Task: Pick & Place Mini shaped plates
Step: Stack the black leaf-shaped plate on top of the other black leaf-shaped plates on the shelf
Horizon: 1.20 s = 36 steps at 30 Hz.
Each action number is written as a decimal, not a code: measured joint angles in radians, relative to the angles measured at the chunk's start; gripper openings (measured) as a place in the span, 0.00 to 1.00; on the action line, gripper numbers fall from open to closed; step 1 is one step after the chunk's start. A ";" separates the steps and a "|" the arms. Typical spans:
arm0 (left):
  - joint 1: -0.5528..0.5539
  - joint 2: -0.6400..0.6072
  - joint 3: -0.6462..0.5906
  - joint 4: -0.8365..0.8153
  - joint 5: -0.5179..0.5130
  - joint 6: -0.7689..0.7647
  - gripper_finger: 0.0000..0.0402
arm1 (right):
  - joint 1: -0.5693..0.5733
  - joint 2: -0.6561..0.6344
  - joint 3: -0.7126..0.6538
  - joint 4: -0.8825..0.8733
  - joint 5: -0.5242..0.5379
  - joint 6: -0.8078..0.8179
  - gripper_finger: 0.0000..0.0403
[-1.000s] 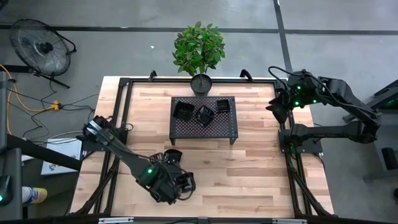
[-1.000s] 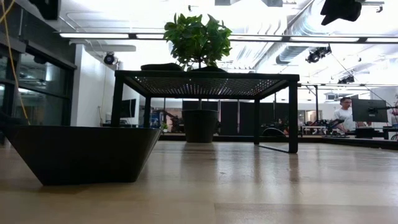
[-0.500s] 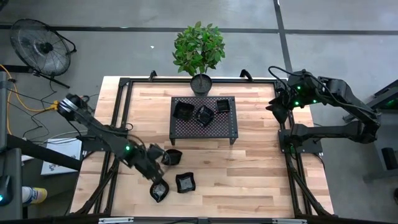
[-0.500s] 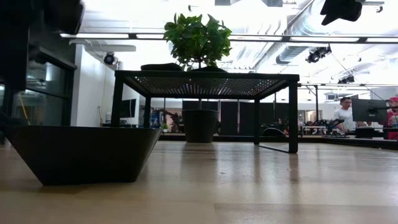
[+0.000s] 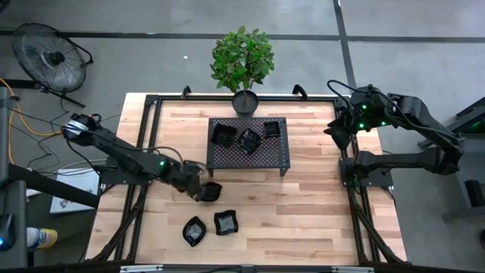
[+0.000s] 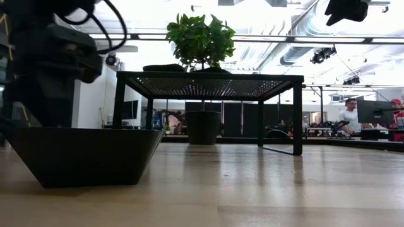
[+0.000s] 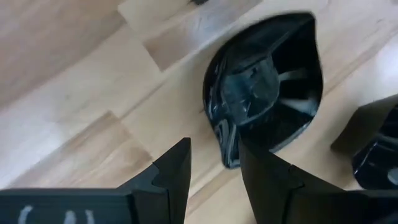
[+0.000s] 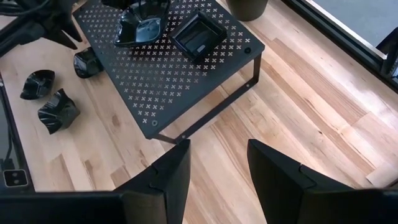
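My left gripper hangs with its jaws parted and empty, lined up over the rim of a glossy black leaf-shaped mini plate lying on the pale wooden table, just in front of the near-left leg of the black perforated metal rack; I judge this is the approach for a pinch on that raised edge. Two more small black dishes, an oval one and a wavy-edged one, sit apart nearer the front edge, waiting. Three plates already rest on the rack top, likely the goal. My right gripper waits, jaws spread and empty, high at the far right corner, clear of the work.
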 joint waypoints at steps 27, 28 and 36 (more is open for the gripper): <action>0.060 0.143 0.000 0.112 0.112 0.112 0.32 | 0.000 0.000 0.000 0.000 -0.002 0.001 0.38; 0.060 0.141 0.000 0.110 0.109 0.112 0.31 | 0.000 0.000 0.000 -0.001 -0.002 0.000 0.38; 0.060 0.136 0.000 0.106 0.124 0.135 0.13 | 0.000 0.000 0.000 -0.003 -0.002 0.000 0.38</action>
